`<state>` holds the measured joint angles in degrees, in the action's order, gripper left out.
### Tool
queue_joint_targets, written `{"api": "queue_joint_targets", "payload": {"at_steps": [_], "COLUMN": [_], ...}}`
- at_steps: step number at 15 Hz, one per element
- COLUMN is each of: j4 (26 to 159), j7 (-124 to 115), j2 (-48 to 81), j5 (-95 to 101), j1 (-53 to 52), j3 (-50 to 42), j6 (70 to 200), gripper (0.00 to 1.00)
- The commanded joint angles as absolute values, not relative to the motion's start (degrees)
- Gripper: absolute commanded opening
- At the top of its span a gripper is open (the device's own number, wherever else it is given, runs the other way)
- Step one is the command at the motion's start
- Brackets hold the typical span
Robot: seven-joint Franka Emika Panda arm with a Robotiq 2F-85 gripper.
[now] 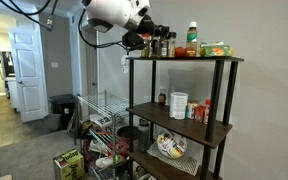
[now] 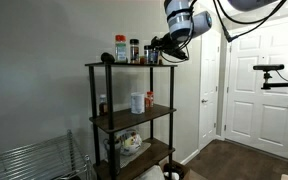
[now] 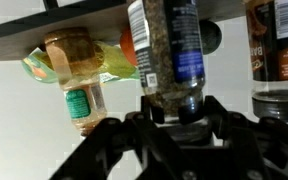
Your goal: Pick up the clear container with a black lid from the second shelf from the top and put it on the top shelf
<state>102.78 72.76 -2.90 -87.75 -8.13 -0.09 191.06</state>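
The clear container with a black lid (image 3: 169, 50) is a narrow jar with dark brownish contents and a blue label. The wrist view is upside down, so the top shelf (image 3: 44, 28) runs along the top of the picture and the jar's base meets that board. My gripper (image 3: 184, 108) is shut on the jar at its lid end, one finger on each side. In both exterior views the gripper (image 1: 149, 42) (image 2: 156, 50) reaches in at the end of the top shelf (image 1: 189, 59) (image 2: 119, 66), among other jars. The second shelf from the top (image 1: 184, 126) (image 2: 134, 117) lies below.
On the top shelf, close beside the held jar, stand a green-labelled jar (image 3: 76, 75), a green bag (image 3: 109, 62) and a dark jar (image 3: 276, 50). A white tub (image 1: 178, 105) and red-lidded jars (image 1: 202, 110) sit on the second shelf. A chrome wire rack (image 1: 99, 120) stands beside the unit.
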Motion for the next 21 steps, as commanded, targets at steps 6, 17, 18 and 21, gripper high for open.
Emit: {"api": "queue_joint_targets", "payload": {"at_steps": [6,17,18,21], "j4": [97.37,103.84,102.3,104.89], "j7": [71.89,25.08,31.15,17.74], "j2": [2.1,4.0,3.92,2.47], "j5": [-85.41,-36.26,-42.85,-29.18], "j1": [-8.64,-2.63,-4.94,-2.43], "j3": [0.21,-1.68,-3.38,-2.51], "j6": [194.42,191.7,190.61,189.65], "gripper": [0.31,0.31,0.31,0.31]}}
